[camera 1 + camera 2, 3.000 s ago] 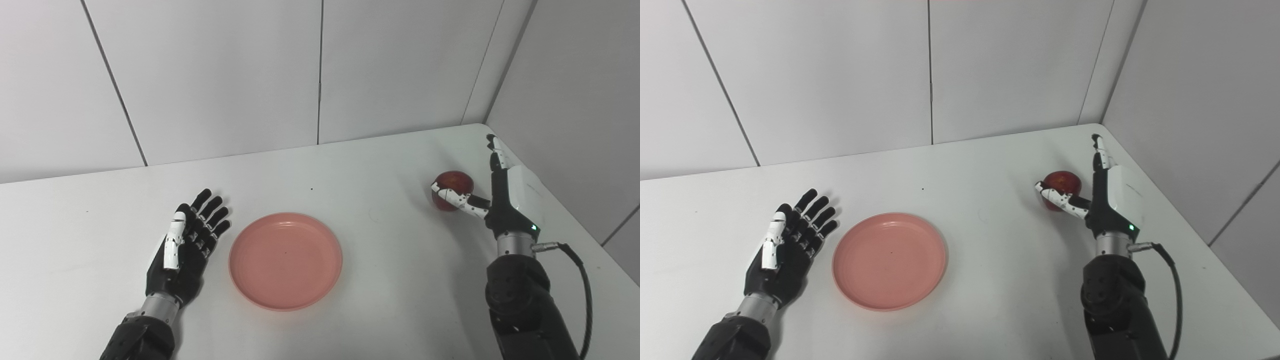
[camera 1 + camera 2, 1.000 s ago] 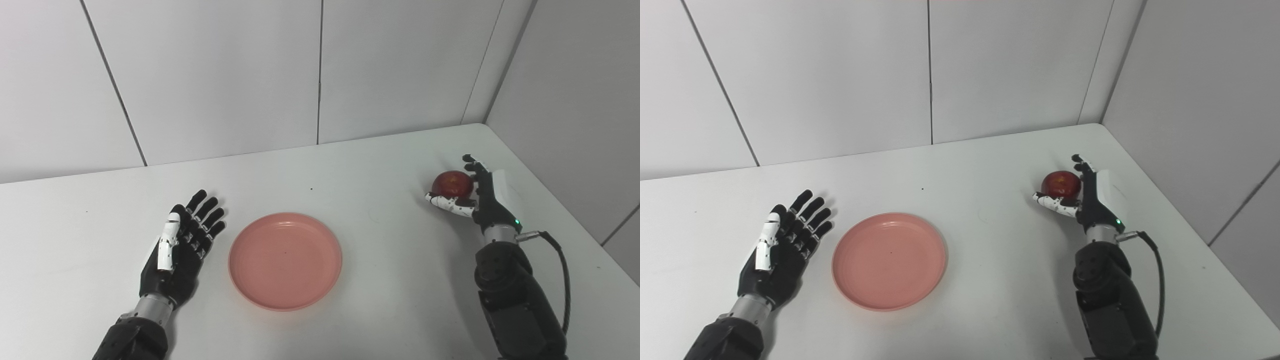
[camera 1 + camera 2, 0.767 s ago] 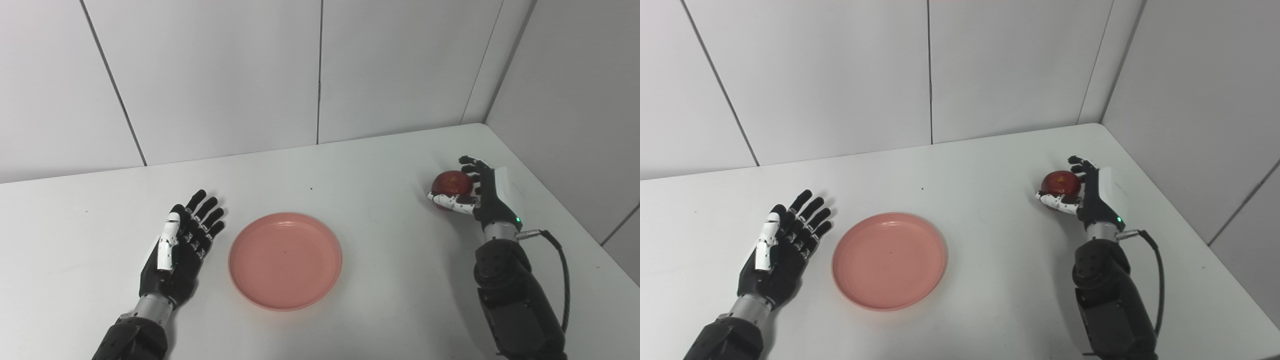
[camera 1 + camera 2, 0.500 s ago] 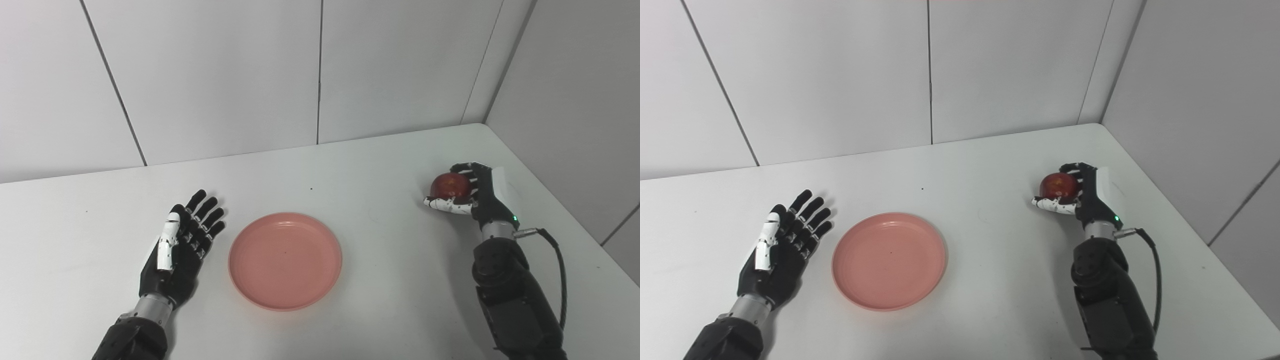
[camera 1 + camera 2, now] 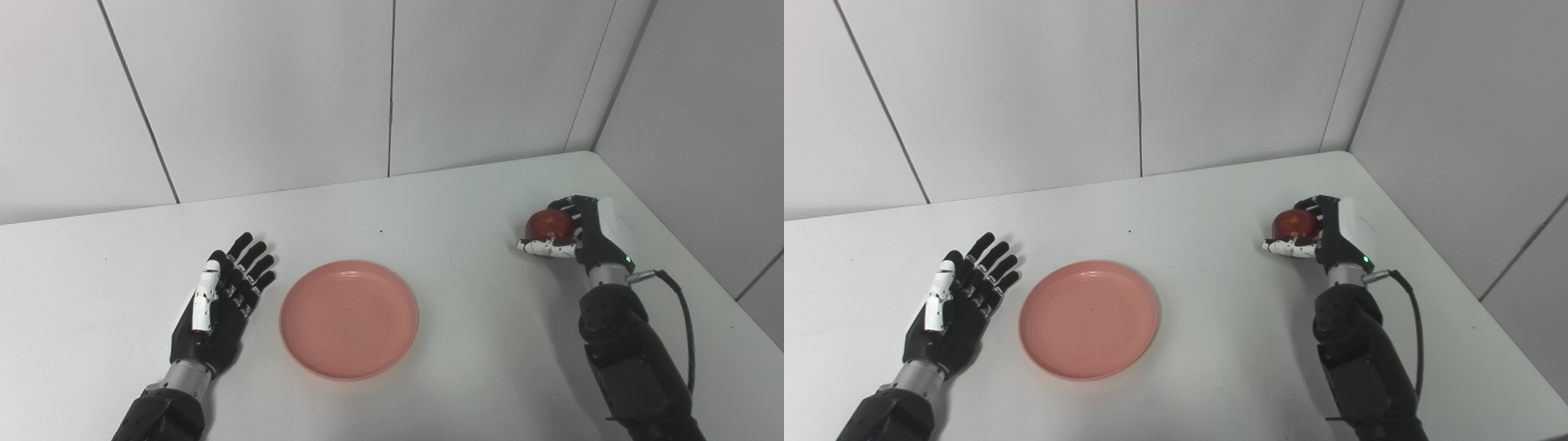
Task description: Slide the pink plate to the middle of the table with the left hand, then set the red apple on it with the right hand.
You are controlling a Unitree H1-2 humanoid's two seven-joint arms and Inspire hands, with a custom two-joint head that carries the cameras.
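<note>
The pink plate (image 5: 349,318) lies flat near the middle of the white table (image 5: 465,288). My left hand (image 5: 223,303) rests open, palm up, on the table just left of the plate and is not touching it. My right hand (image 5: 582,229) is shut on the red apple (image 5: 549,223) at the far right of the table, fingers curled over its top and thumb beneath it. The apple also shows in the right eye view (image 5: 1291,224), not yet lifted from the table.
White wall panels (image 5: 392,86) stand behind the table and along its right side (image 5: 704,122). A black cable (image 5: 680,331) runs from my right wrist. The table's right edge (image 5: 692,269) lies close to my right arm.
My right hand's fingers closed around the apple, gripped it and moved it slightly left. My left hand drew back a little from the plate. The plate has not moved.
</note>
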